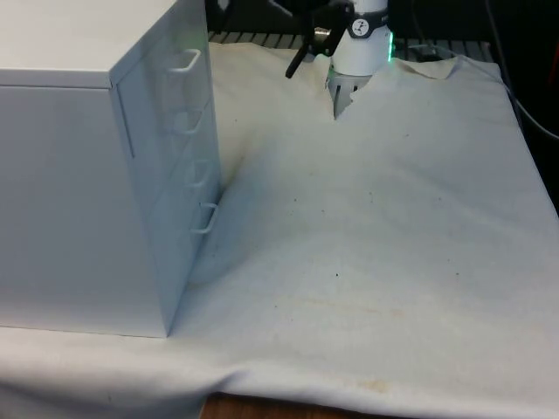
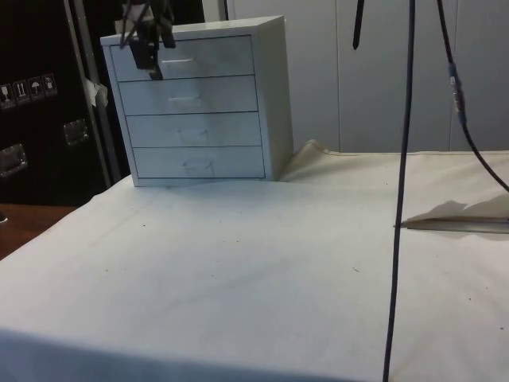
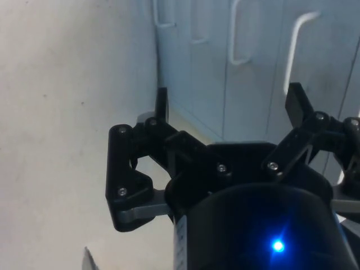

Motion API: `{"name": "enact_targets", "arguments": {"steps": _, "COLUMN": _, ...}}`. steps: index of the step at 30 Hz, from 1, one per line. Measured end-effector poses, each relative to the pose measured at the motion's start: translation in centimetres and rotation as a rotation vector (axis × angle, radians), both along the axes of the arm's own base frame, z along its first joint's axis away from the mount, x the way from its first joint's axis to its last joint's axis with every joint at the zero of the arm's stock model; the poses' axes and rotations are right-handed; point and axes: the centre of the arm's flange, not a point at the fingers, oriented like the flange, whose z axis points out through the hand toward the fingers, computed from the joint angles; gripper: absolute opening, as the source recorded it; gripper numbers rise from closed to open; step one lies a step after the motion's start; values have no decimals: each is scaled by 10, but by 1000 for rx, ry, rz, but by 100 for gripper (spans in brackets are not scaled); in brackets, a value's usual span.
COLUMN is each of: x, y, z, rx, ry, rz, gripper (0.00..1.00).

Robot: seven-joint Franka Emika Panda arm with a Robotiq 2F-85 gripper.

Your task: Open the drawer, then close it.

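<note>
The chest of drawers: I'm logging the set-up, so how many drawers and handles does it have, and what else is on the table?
Chest of drawers: 1
Drawers, all shut, topmost: 4
Handles, one per drawer, topmost: 4
White cloth: 1
Gripper, open, near the top drawer: 1
Total: 11

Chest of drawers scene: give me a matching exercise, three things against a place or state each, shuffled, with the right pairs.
Things:
1. chest of drawers
2. gripper
3. white cloth

Places or states:
A. open, in the air in front of the top drawer
B. spread over the table, speckled with small dark spots
C. standing on the table with all four drawers shut

Pairs: 1-C, 2-A, 3-B
</note>
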Motion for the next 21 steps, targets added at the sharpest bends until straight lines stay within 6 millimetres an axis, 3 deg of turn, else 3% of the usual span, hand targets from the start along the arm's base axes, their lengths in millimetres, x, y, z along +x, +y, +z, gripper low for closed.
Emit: {"name": "enact_targets", "arguments": {"steps": 21, "x": 10, "y": -47, "z": -25, "rx": -36, "ry": -13, "rz": -37, "gripper": 100}}
